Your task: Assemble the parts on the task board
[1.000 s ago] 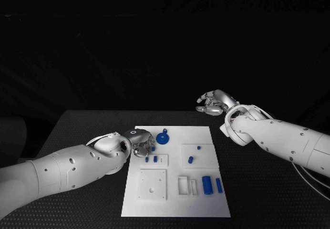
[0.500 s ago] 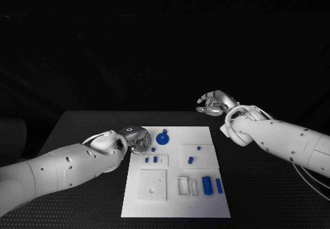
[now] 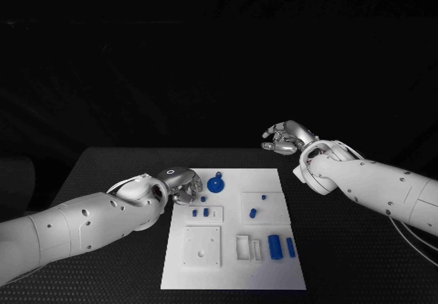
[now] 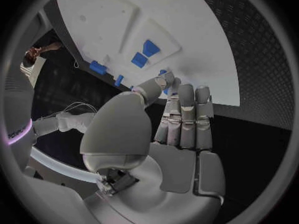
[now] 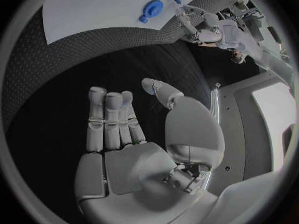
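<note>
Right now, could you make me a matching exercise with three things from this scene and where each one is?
Things:
1. left hand
2. right hand
3. round blue part

Places:
A. raised beyond the table's far right corner
B. near the far edge of the task board
C. at the board's far left corner

Pairs: 1-C, 2-A, 3-B

The table is viewed from overhead by the head camera, the task board (image 3: 233,253) centred low in frame. Each wrist camera is mounted close behind its own hand, looking along the fingers. The board (image 4: 206,45) (image 5: 87,7) is shared by all three views.
</note>
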You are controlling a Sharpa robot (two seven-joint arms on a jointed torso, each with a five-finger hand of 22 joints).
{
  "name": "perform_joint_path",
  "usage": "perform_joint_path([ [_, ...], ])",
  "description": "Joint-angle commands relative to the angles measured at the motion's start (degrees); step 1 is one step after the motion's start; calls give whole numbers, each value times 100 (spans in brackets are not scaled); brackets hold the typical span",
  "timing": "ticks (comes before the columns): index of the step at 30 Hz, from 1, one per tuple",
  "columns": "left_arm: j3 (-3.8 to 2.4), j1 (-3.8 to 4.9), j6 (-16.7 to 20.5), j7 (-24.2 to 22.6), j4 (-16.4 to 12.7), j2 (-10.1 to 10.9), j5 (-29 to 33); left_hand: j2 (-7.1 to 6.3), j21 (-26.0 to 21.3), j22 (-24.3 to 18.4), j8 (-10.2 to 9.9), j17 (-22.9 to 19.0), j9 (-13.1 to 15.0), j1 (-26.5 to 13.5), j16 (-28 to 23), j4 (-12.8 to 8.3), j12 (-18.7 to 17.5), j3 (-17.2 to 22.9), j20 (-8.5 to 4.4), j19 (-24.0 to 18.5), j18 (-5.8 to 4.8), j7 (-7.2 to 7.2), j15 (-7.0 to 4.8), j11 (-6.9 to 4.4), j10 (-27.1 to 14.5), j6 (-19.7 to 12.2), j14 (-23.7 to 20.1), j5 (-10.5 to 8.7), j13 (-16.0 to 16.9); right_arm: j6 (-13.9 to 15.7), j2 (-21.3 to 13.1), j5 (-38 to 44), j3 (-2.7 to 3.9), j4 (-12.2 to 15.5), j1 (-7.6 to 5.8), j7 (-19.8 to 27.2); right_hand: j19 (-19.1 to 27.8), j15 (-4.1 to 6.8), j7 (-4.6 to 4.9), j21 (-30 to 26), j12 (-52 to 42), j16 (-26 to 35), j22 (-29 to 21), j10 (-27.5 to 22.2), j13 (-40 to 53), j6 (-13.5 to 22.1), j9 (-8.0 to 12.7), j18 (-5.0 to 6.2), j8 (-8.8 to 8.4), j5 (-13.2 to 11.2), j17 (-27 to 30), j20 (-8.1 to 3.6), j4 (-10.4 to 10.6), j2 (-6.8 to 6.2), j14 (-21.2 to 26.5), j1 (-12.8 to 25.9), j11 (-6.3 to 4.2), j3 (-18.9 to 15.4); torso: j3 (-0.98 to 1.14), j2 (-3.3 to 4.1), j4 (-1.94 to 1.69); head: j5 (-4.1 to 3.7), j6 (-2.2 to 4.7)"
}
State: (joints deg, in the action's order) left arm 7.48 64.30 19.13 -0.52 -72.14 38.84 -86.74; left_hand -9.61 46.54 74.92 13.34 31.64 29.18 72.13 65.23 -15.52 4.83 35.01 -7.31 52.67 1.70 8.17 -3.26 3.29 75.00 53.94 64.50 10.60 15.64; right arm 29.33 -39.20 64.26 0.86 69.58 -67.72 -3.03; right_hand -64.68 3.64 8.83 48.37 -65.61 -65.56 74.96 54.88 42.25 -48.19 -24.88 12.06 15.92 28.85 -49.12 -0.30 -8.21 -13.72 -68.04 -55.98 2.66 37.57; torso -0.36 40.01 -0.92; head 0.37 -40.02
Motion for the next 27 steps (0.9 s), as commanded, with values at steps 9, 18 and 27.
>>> perform_joint_path([
  [9, -240, 137, 503, -498, -175, 350, 2602, -112, -162, 78, 40, -96, -17, -247, -269, 253, -106, -25, -24, -320, 88, 41, 143, 112, -261, -33, -353, -116, -34, -1184, -246, 340, -23, 311, 11, 639, 346, -63, 54, -237, 337, 197, 83, -434, -255, -94, -45, 250, 90, -1035, 127, 110, -416, 169, 424, -435, 49, 259, 9, -5, -6, -75, 55],
  [18, -267, 408, -54, -1344, -302, 664, 6558, -33, -756, -117, 111, -523, -3, -506, -1241, 384, -96, -128, 182, -783, -27, 61, 348, 265, -484, -111, -755, -360, -56, -1562, -665, 1748, -219, 818, 74, 561, 334, -270, 95, -330, 3467, 98, 96, -53, -2553, -244, -122, 294, 247, -1924, 285, 221, -461, 100, 487, -758, 273, 580, 5, -19, 1, -111, 92],
  [27, -266, 408, -389, -1712, -488, 740, 7016, 179, -1276, -306, 179, -881, 15, -762, -2324, 248, -84, -316, 492, -1103, -10, 69, 672, 314, -582, -165, -971, -395, -138, -1712, -910, 3035, -408, 1219, 170, 309, 125, -228, -11, -455, 4458, 174, 58, 675, -3077, -478, -173, 294, 373, -2237, 475, 160, -397, -1, 267, -896, 236, 641, -16, -33, 11, -153, 79],
])
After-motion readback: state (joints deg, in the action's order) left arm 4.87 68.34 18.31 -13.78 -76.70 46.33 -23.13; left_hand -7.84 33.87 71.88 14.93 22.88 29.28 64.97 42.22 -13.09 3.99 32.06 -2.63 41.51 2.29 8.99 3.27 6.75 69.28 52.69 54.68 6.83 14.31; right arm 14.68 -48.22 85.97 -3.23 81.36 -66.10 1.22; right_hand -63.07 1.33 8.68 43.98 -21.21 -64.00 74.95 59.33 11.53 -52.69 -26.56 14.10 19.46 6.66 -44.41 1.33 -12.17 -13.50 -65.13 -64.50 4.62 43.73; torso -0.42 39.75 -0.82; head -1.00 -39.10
